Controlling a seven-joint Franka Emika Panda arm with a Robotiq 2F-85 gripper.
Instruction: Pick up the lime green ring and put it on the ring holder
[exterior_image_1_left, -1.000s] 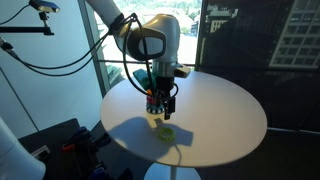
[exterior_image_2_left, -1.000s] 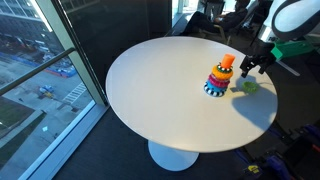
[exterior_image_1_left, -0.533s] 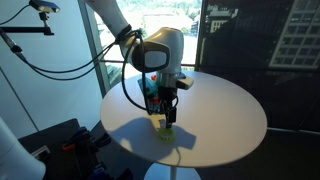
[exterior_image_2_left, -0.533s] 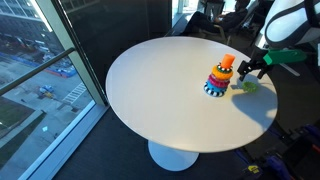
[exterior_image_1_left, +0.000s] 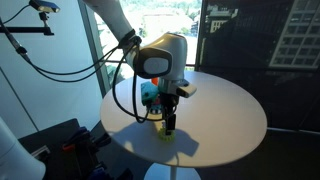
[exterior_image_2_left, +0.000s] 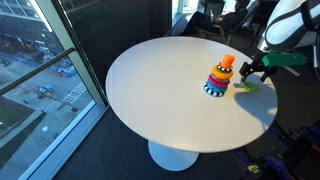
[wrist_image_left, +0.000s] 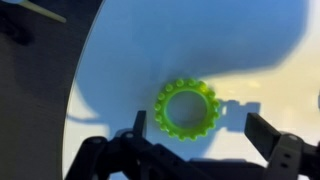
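Note:
The lime green ring (wrist_image_left: 186, 108) lies flat on the round white table, a bumpy-edged ring with an open centre. It also shows in both exterior views (exterior_image_1_left: 163, 130) (exterior_image_2_left: 246, 87). My gripper (wrist_image_left: 200, 128) hangs just above it, open, with a finger on either side and nothing held. In an exterior view the gripper (exterior_image_1_left: 167, 124) is low over the ring. The ring holder (exterior_image_2_left: 219, 78), a pile of multicoloured rings with an orange-red top, stands next to the ring; in the other exterior view (exterior_image_1_left: 150, 97) my arm mostly hides it.
The white table (exterior_image_2_left: 160, 90) is round, and its edge (wrist_image_left: 80, 90) runs close to the ring in the wrist view. A window wall and cables stand behind the arm (exterior_image_1_left: 60, 60).
My gripper has come down toward the ring from well above the table. The ring and the holder have not moved.

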